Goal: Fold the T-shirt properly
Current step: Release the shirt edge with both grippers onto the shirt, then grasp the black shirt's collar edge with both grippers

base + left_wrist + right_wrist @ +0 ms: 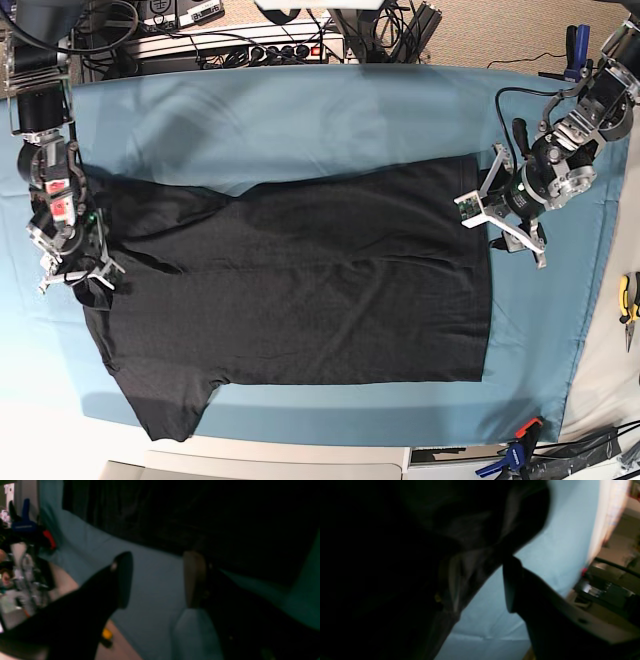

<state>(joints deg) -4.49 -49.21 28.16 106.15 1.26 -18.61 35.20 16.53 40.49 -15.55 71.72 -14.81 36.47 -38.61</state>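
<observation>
- From the base view I see the T-shirt (pixel 300 290) spread flat over the teal cloth (pixel 300 120) on the tabletop, plain dark side up. Its hem runs along the 3 o'clock side, and one sleeve trails to about 7 o'clock.
- I judge that no fold is made yet: the body lies in a single layer with both sleeves out. Every fold is left to do.
- My left claw (pixel 492 212) sits at the hem's far corner, around 3 o'clock. In its wrist view the fingers (pixel 125 580) stand wide apart with only cloth between them, and the dark shirt edge is just beside one finger. It has hold of nothing.
- My right claw (pixel 78 270) is at 9 o'clock, over the collar-and-shoulder end. In its wrist view dark fabric bunches against one finger (pixel 512 587). It looks part open, and I cannot tell for certain whether the fabric is pinched.
- At the far edge, past 12 o'clock, lies a power strip (pixel 240 45) with cables, well apart from the shirt.
</observation>
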